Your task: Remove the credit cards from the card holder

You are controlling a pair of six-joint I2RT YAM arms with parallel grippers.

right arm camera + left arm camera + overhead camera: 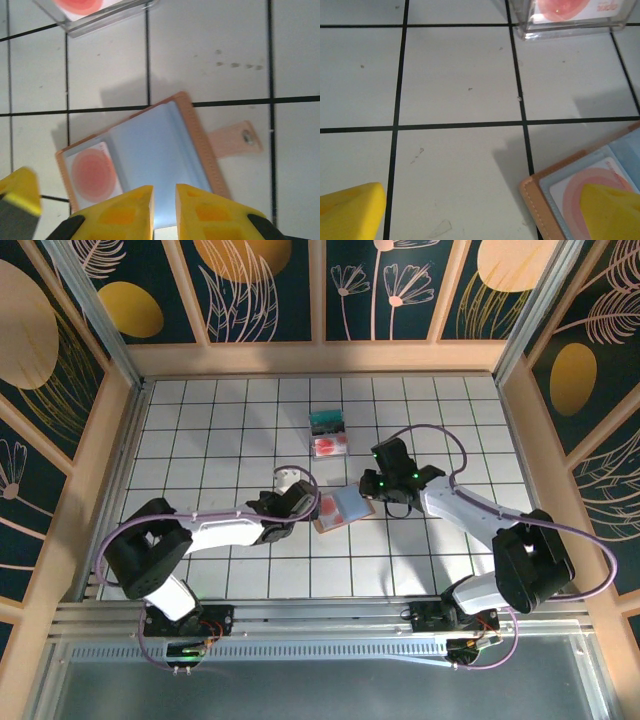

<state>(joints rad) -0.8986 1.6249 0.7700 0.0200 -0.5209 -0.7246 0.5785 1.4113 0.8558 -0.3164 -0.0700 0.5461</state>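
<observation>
While the left gripper (482, 200) stands wide open, one yellow finger (350, 212) hangs over the bare table (455, 80). Its other finger (612, 212) is over the card (580, 182) in the holder (535, 197). I cannot tell if that finger touches the card.

The holder lies open on the table, between the two grippers. The card is pale pink with a red circle. It sits in the pocket on the left gripper's side.

The right gripper (164, 192) is just above the near edge of the holder. Its jaws are almost shut, with only a thin gap left. A blue-grey page (150, 145) of the holder lies flat below that gap. The jaws do not squeeze it. The holder's little strap (235, 140) sticks out ahead of this gripper and to its right.

Ahead of both grippers stands a clear box (570, 31) with a second card (565, 9) inside, also pink and red. A teal card (327, 420) lies just past it, farther from the grippers.
</observation>
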